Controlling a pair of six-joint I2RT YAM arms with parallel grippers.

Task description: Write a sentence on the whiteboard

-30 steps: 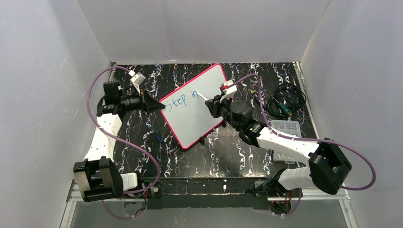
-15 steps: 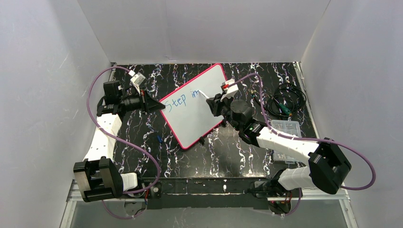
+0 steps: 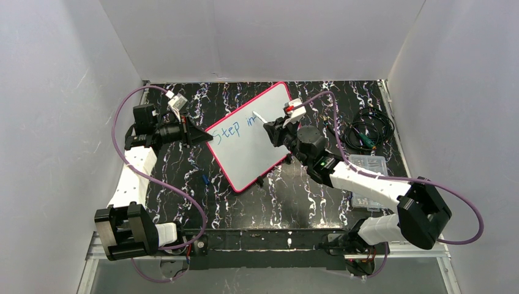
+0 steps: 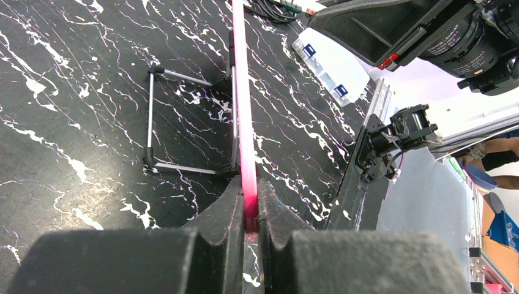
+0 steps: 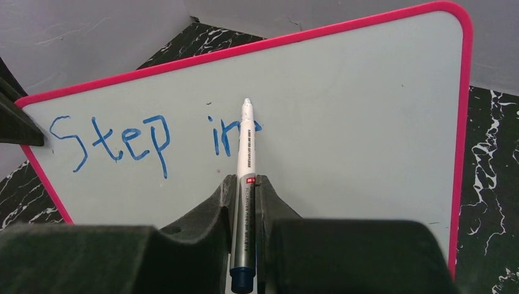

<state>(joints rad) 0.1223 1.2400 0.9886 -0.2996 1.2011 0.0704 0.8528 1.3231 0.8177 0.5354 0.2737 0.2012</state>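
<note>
Fingers of the left gripper (image 3: pixel 205 136) pinch the upper-left corner of the whiteboard (image 3: pixel 251 147) in the top view, while the right gripper (image 3: pixel 269 130) holds a marker (image 3: pixel 259 119) whose tip reaches past its fingers to the board face. The board stands tilted on the black marbled table (image 3: pixel 183 184), between the two grippers. The sentence (image 3: pixel 235 128) so far reads "Step in", running from just beyond the left fingertips toward the marker tip. A cable coil (image 3: pixel 367 131) and a clear box (image 3: pixel 367 165) lie to the right of the right gripper, on its outer side.

From the left wrist, both pads are closed on the board's pink frame (image 4: pixel 242 92), seen edge-on and running straight ahead from the fingertips. A wire stand (image 4: pixel 150 116) props the board from behind, to the left of the fingers.

From the right wrist, the fingers clamp the marker barrel (image 5: pixel 246 147), blue end nearest the camera. The tip rests at or very near the board (image 5: pixel 355 122), straight ahead of the fingers, just above the last blue letter (image 5: pixel 122 138); actual contact cannot be confirmed.

The writing step appears under way, mid-word and early in the line. The next move likely calls for light, even pressure, short strokes drifting right of the fingers across blank board, and a firm left hold so the board does not shift.
</note>
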